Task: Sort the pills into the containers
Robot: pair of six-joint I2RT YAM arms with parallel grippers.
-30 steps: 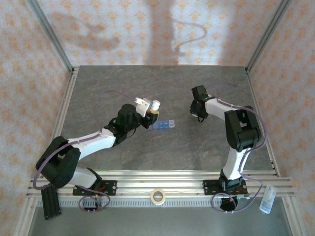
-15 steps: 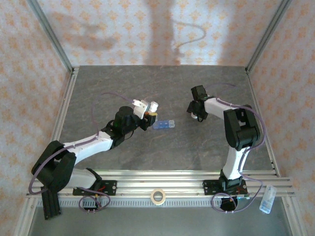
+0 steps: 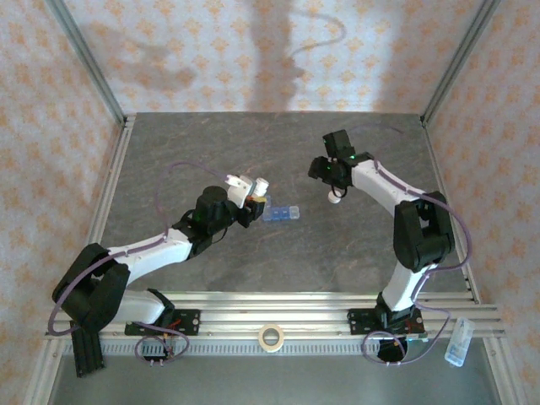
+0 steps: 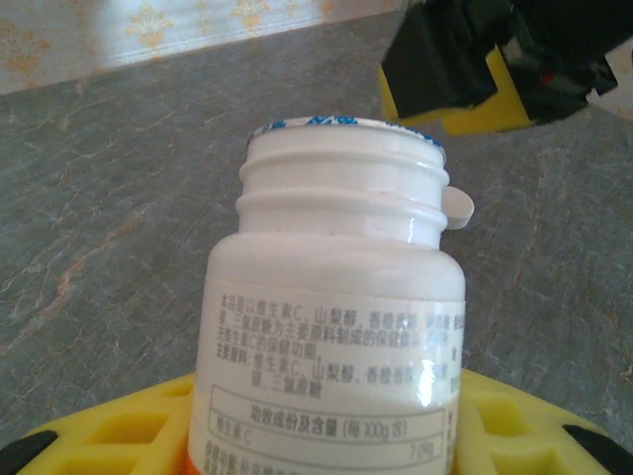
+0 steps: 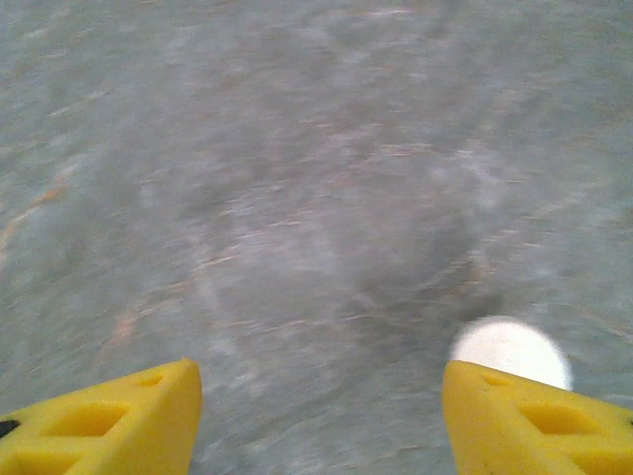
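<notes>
1. While the left gripper (image 3: 245, 196) pinches a glossy white plastic bottle (image 4: 334, 297) between its yellow fingers, the ridged neck has no cap, just a blue-printed seal on top.
2. Containers (image 3: 281, 213): a translucent blue strip of joined boxes, lying flat on the grey marbled table (image 3: 253, 143), just beside that gripper.
3. Right gripper (image 5: 316, 416) is spread wide over bare tabletop, with a blurry white round disc (image 5: 509, 348) next to 1 finger.

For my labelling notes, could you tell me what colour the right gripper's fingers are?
Yellow fingers, clearest in the right wrist view.
</notes>
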